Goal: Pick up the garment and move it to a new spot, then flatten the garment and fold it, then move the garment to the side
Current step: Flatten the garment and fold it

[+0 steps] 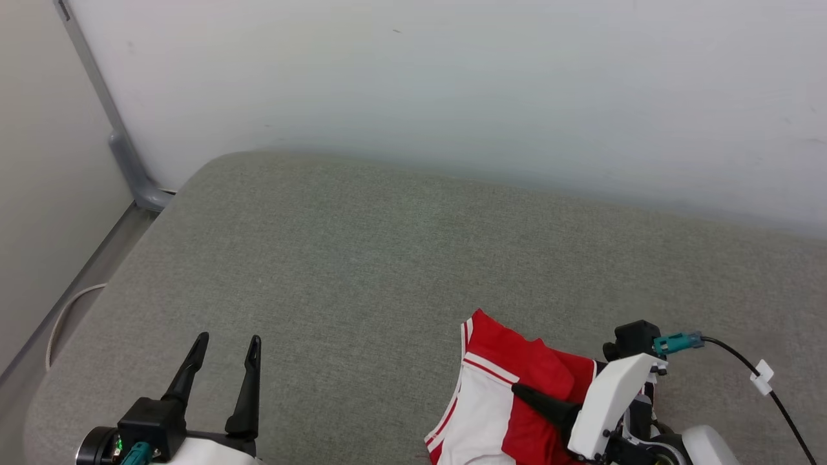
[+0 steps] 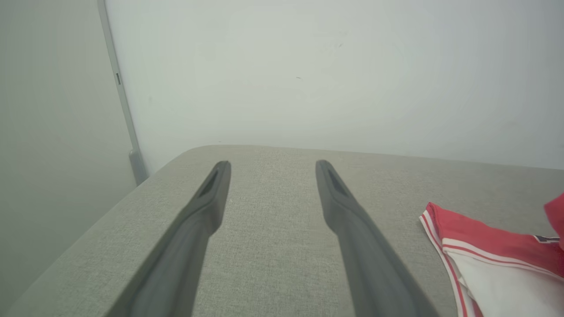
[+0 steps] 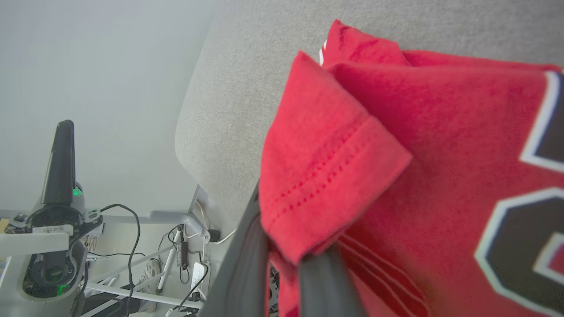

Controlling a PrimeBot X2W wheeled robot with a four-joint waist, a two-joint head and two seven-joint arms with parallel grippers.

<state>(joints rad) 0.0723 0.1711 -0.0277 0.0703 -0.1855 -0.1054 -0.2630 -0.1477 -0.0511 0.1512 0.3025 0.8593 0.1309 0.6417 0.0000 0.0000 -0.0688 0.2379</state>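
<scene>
The garment (image 1: 517,374) is a red shirt with a white sleeve and striped trim, bunched at the near right of the grey cushion (image 1: 362,258). My right gripper (image 1: 523,392) is shut on a red hemmed fold of the garment (image 3: 326,176), and black white-edged print shows to the right of that fold. At the near left my left gripper (image 1: 227,345) hovers open over bare cushion with nothing between its fingers. In the left wrist view its two fingers (image 2: 207,207) point toward the wall, and the garment (image 2: 489,255) lies to their right.
A pale wall (image 1: 452,84) runs along the cushion's far edge. A grey pipe (image 1: 123,148) stands in the left corner, beyond the cushion's left edge. A black cable (image 1: 775,394) trails from my right wrist. Frame legs and cables (image 3: 176,264) lie below the cushion.
</scene>
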